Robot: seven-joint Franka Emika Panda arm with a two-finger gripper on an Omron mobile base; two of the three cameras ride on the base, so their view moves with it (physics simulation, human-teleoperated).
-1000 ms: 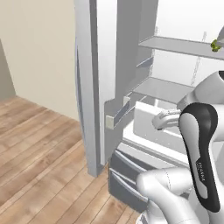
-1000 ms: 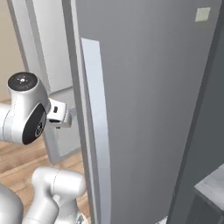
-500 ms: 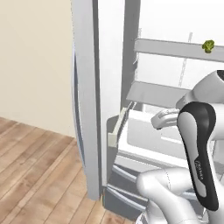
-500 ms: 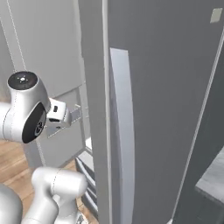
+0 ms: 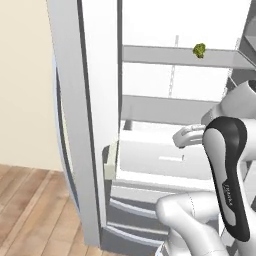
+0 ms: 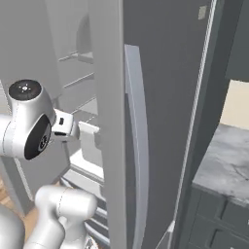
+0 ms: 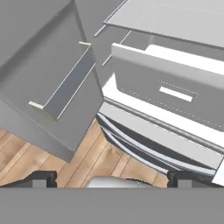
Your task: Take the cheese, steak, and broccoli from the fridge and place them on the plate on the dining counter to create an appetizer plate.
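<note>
The fridge (image 5: 165,107) stands open, with white shelves and a drawer (image 7: 175,87) inside. The broccoli (image 5: 199,49), a small yellow-green floret, sits on an upper shelf toward the right. My gripper (image 7: 113,179) is open, with its two dark fingertips (image 7: 41,179) wide apart and nothing between them. It points down at the drawer front and the fridge's lower edge. In the left base view the white hand (image 5: 189,136) hangs in front of the drawer, well below the broccoli. In the right base view the hand (image 6: 63,127) reaches in behind the fridge door (image 6: 165,73).
The open left door (image 5: 87,125) stands edge-on, close to the hand's left. The right door's long grey handle (image 6: 138,141) faces the right base camera. A grey marble counter top (image 6: 228,165) over dark drawers adjoins the fridge on the right. Wooden floor (image 7: 87,162) lies below.
Both base views have swung round, so the fridge's inside now faces the left camera more squarely and looks nearer. The gripper stays open and holds the same pose against the arm.
</note>
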